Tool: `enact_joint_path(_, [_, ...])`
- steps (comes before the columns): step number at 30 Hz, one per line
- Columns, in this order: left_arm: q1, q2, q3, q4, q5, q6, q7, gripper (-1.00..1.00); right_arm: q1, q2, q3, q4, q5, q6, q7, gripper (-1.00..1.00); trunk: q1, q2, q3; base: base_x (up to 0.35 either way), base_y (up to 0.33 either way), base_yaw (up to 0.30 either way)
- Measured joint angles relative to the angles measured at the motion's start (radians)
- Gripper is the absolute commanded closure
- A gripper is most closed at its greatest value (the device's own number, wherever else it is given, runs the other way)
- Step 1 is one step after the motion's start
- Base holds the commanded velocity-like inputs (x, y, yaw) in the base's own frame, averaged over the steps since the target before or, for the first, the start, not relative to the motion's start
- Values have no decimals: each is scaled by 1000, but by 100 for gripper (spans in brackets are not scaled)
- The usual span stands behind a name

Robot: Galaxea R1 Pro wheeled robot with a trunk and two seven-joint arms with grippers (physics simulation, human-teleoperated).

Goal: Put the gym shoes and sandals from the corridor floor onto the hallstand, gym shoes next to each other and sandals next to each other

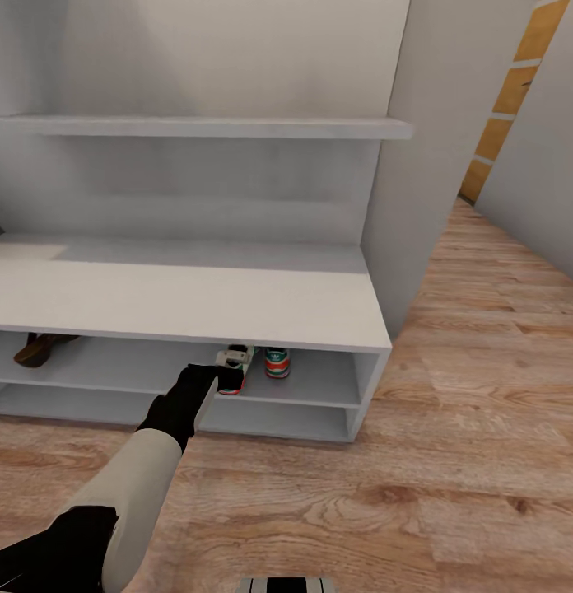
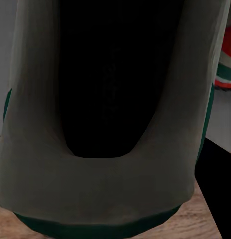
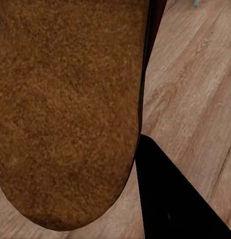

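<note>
Gym shoe placement on hallstand shelf

Gym shoe (image 1: pixel 234 367), gripped at its heel by the left gripper (image 1: pixel 219 380), sits at the front edge of the hallstand (image 1: pixel 196 305) upper shelf slot, just beside the second gym shoe (image 1: pixel 277 361). One sandal (image 1: pixel 39 349) lies at the far left of the same slot. The other sandal (image 3: pixel 65 109) appears pinched by the right gripper above the corridor floor (image 1: pixel 451 461). Judged step: seating the sneaker. Next: spread the fingers, withdraw clear of the shelf edge.
</note>
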Motion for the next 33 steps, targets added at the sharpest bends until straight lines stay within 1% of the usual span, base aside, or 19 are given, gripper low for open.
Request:
enact_joint_path(4, [0,0,0,2,0,0,0,100,0,0,0,0,0,0,0,100,0,0,0,6,-6,0])
enact_joint_path(12, [0,0,0,3,0,0,0,100,0,0,-1,0,1,0,0,100,0,0,0,112,-102,0])
enact_joint_path(19, [0,0,0,3,0,0,0,100,0,0,-1,0,1,0,0,100,0,0,0,9,-5,0])
enact_joint_path(26, [0,0,0,3,0,0,0,100,0,0,-1,0,2,0,0,100,0,0,0,131,0,0])
enact_joint_path(33, [0,0,0,3,0,0,0,100,0,0,-1,0,2,0,0,100,0,0,0,9,0,0])
